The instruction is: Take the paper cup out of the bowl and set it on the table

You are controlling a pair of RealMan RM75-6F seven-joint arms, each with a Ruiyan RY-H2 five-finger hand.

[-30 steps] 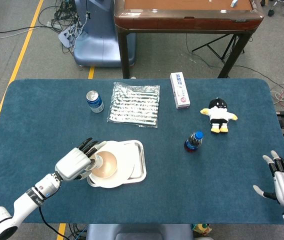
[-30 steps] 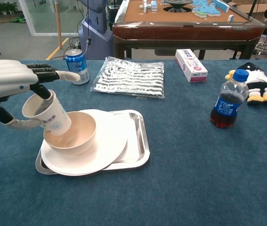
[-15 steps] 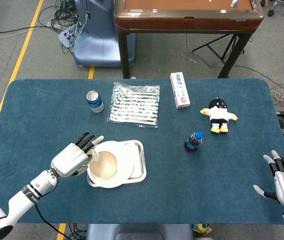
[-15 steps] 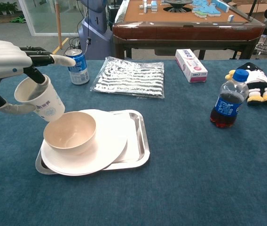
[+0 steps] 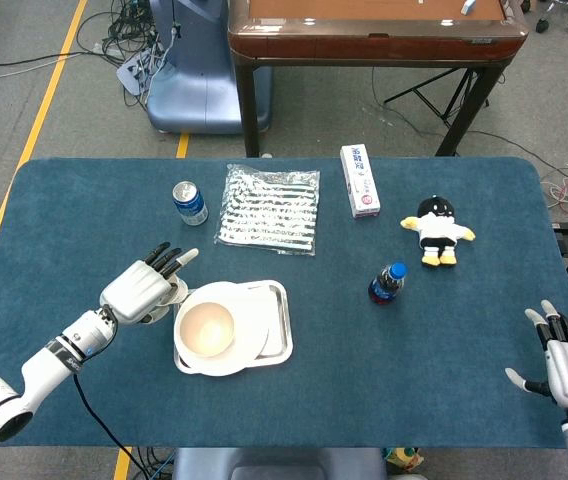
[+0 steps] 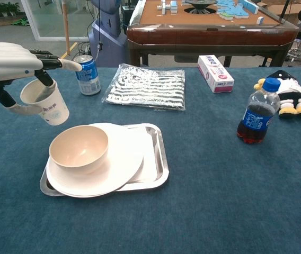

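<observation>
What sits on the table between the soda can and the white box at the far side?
The striped folded cloth lies between the soda can and the white box, apart from both; the head view shows it best.

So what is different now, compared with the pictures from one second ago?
The left hand, holding the paper cup, has lifted it out of the bowl and carried it further left, beyond the plate. The cup is still held and tilted. The bowl, tray, bottle and right hand stayed as they were.
</observation>
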